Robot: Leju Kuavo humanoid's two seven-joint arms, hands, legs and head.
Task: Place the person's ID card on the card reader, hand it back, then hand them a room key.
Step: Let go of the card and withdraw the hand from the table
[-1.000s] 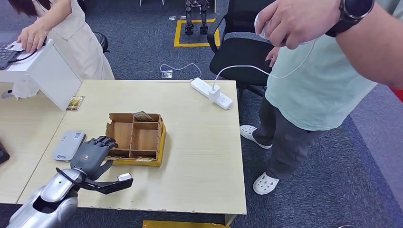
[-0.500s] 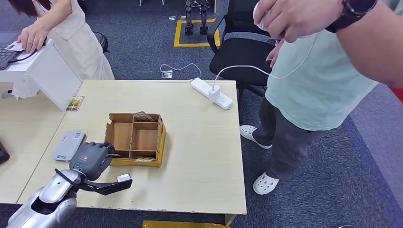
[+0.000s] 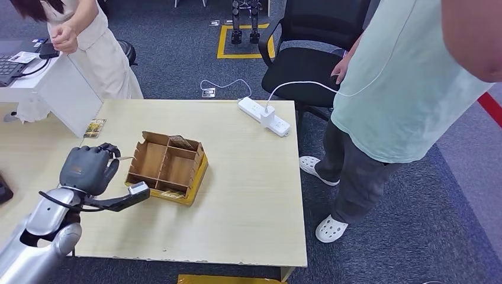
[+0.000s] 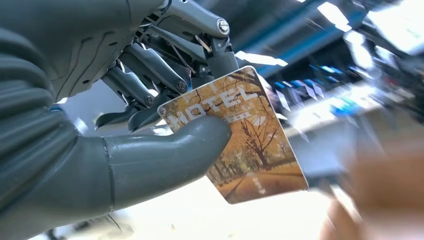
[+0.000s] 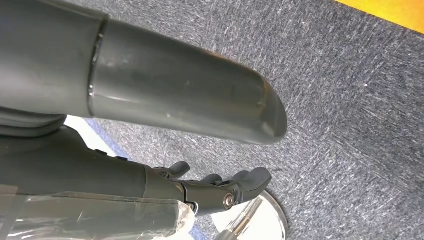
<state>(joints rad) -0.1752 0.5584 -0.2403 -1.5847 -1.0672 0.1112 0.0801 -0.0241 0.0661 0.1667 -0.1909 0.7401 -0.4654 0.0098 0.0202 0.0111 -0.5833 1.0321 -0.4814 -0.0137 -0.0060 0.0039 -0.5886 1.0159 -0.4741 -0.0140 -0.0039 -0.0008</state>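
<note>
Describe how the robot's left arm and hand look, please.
The left arm is silver metal with a dark cable looped near the wrist. The left hand is dark grey, with a ribbed grey cover, a thick smooth thumb and darker fingers with exposed metal pins.

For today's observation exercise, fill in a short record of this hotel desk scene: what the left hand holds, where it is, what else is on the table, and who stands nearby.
left hand: above the table's left part, beside the wooden box
held item: hotel card, pinched between thumb and fingers
wooden box: open, divided into compartments, another card leaning at its far wall
table: also carries a white power strip at the far edge
right hand: over grey carpet, nothing in it
people: one in a pale green shirt at the table's right, one in cream at far left
</note>
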